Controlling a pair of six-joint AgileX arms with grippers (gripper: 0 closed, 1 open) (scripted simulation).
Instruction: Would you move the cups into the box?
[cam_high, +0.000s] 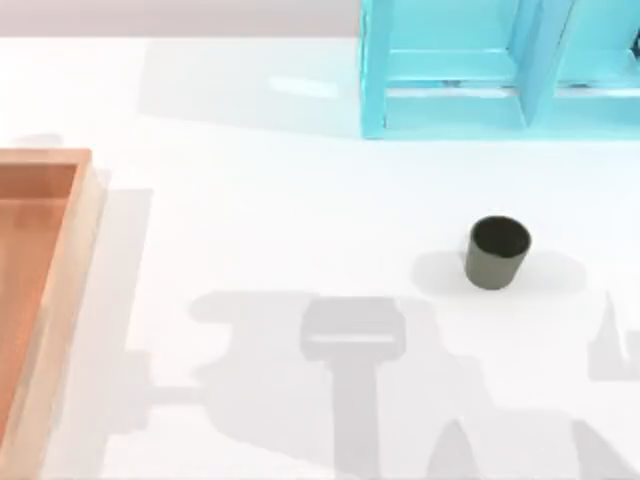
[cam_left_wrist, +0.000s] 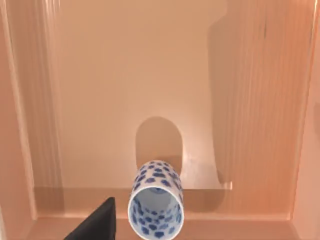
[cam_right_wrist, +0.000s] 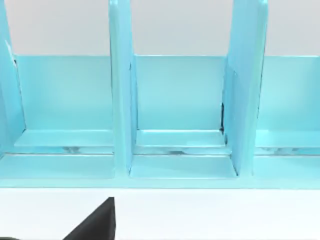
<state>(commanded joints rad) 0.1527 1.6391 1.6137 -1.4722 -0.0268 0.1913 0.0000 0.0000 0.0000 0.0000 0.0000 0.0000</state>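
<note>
The white cup with the blue pattern (cam_left_wrist: 156, 199) stands upright on the orange-brown floor of the box (cam_left_wrist: 125, 75), close to one wooden wall. Just beside it is one dark finger (cam_left_wrist: 97, 225) of my left gripper, a small gap away from the cup, and the gripper is open. In the top view the box (cam_high: 85, 230) lies at the table's left edge. The dark olive-grey cup (cam_high: 498, 253) stands upright on the white table right of centre. A dark finger (cam_right_wrist: 95, 225) of my open right gripper hangs over the table, facing the shelf.
A turquoise shelf unit (cam_high: 450, 70) stands at the back right, and its open compartments (cam_right_wrist: 180, 100) face my right wrist camera. Arm shadows fall on the front part of the table.
</note>
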